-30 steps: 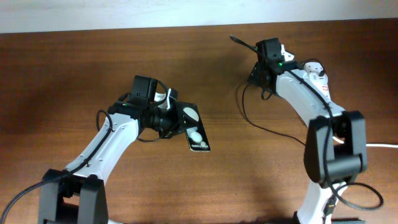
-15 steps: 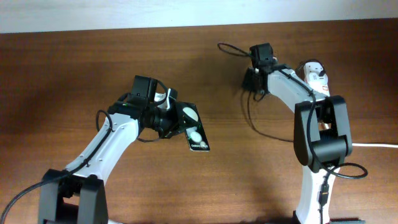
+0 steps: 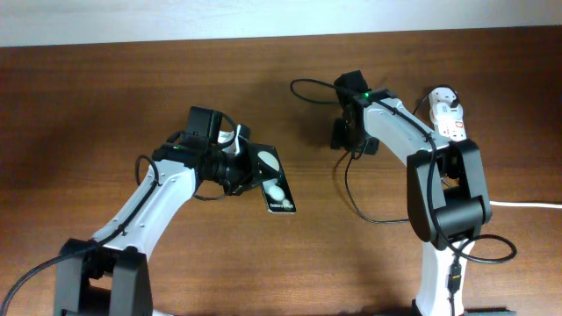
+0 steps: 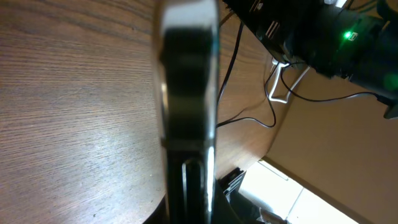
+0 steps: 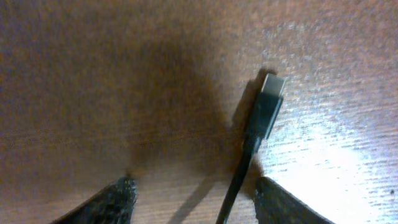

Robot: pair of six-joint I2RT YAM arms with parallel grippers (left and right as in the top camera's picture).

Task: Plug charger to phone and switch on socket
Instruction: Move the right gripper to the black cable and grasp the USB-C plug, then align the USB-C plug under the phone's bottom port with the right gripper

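My left gripper (image 3: 248,172) is shut on the phone (image 3: 278,198), a glossy black slab with two white reflections, held left of the table's middle. In the left wrist view the phone (image 4: 186,93) shows edge-on between the jaws of my left gripper (image 4: 186,202). My right gripper (image 3: 348,139) is low over the table, right of the phone. In the right wrist view my right gripper (image 5: 196,196) is open, and the charger's plug tip (image 5: 267,102) lies on the wood ahead of the jaws, its cable running back beside the right finger (image 5: 283,199). The charger cable (image 3: 351,189) trails toward the front.
The white socket strip (image 3: 445,114) with red marks lies at the back right behind my right arm. Its thick white cord (image 3: 527,204) runs off the right edge. A black wire loop (image 3: 303,83) sticks out left of the right wrist.
My right arm has swung left and toward the front, lowering its gripper over the cable end. The left arm and the phone have not moved.
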